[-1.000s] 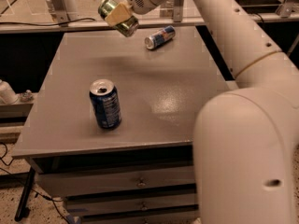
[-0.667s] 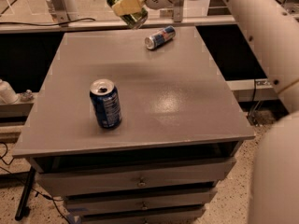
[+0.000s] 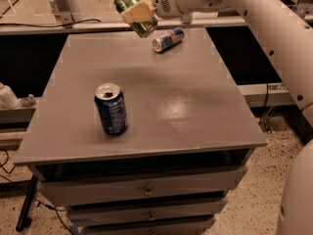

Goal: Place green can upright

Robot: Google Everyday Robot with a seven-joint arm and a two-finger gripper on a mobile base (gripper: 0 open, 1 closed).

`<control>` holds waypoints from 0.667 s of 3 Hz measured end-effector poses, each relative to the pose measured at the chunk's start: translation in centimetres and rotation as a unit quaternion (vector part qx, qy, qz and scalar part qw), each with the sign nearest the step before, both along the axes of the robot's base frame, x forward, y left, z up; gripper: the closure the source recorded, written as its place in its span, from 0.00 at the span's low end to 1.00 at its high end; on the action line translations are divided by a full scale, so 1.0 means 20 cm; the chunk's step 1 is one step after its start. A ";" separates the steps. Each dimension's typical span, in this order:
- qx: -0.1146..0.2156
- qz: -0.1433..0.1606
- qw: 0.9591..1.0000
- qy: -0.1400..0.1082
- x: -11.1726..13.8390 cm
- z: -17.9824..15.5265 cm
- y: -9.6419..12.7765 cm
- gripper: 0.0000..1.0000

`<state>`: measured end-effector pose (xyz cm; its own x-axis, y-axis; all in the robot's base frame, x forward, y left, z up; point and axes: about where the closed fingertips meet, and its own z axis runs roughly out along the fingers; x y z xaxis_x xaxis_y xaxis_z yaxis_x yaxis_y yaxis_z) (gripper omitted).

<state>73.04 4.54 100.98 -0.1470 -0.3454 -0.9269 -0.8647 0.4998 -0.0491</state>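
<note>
Gripper (image 3: pixel 140 14) high over worktop's (image 3: pixel 195 106) far edge, jaws clamped on green can (image 3: pixel 126 0). Can's long axis tilted, upper end leaning left; prob. needs righting before set-down.

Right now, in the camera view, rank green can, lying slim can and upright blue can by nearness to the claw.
1. green can, held in the claw above the table, far edge.
2. slim can, lying just right of it.
3. blue can, upright, front left.

Robotics lab: grey drawer cabinet (image 3: pixel 195 111) as counter, cable (image 3: pixel 44 24), speckled floor (image 3: pixel 254 199); gripper (image 3: pixel 139 16) above counter's far edge, clasping green can (image 3: pixel 126 0).
</note>
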 end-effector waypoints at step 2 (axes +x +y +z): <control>0.066 0.000 0.997 -0.032 -0.11 -0.11 -0.07 1.00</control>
